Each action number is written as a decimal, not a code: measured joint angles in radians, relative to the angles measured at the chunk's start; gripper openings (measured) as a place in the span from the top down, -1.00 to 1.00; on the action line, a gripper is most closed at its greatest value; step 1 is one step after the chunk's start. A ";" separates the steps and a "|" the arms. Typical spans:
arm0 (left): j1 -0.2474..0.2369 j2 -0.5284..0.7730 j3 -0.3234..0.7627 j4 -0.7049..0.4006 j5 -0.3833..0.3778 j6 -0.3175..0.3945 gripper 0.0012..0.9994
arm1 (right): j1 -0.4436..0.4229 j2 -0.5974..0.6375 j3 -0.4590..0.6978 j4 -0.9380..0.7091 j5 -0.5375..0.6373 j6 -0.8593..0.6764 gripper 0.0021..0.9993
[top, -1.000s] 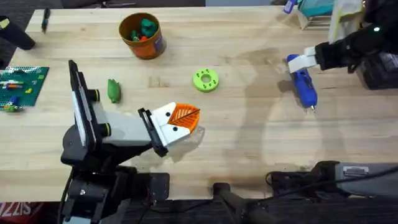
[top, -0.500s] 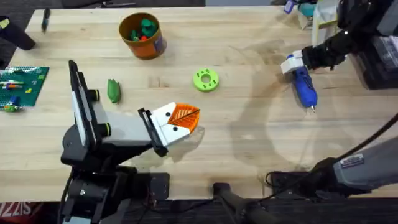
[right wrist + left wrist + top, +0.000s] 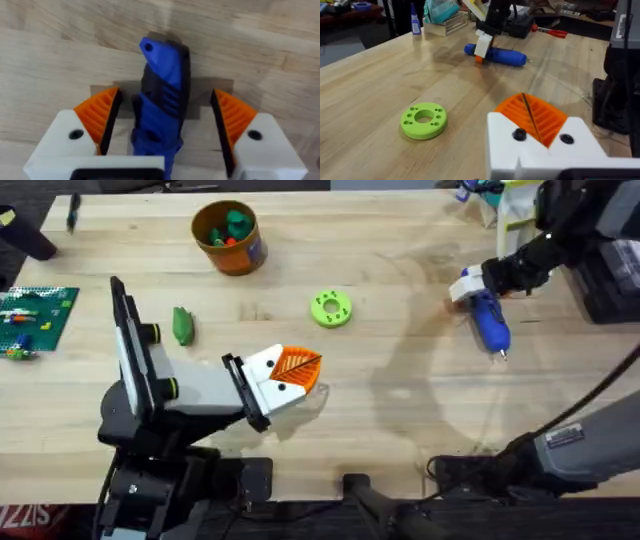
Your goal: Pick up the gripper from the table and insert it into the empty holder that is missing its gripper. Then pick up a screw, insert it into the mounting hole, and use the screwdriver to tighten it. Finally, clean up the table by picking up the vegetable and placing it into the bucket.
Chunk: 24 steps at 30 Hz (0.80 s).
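Blue screwdriver (image 3: 162,95) on table, between right claw's (image 3: 165,117) wide-open fingers, ungripped

The blue screwdriver (image 3: 487,318) lies flat at upper right; the green vegetable (image 3: 183,324) lies left, below the orange bucket (image 3: 228,238).

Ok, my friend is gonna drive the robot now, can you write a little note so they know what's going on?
Right gripper: open, fingers either side of the blue screwdriver, which lies on the table.
Left gripper: shut, low over the table, holding nothing visible.
Green vegetable lies on the table, not yet in the orange bucket.
Left to do: grasp the screwdriver, tighten the screw, bin the vegetable. I can't tell whether a screw is in.
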 joint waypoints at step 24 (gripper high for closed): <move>0.000 0.000 0.000 0.000 0.000 0.000 0.99 | 0.000 0.024 0.024 -0.006 0.006 -0.019 0.96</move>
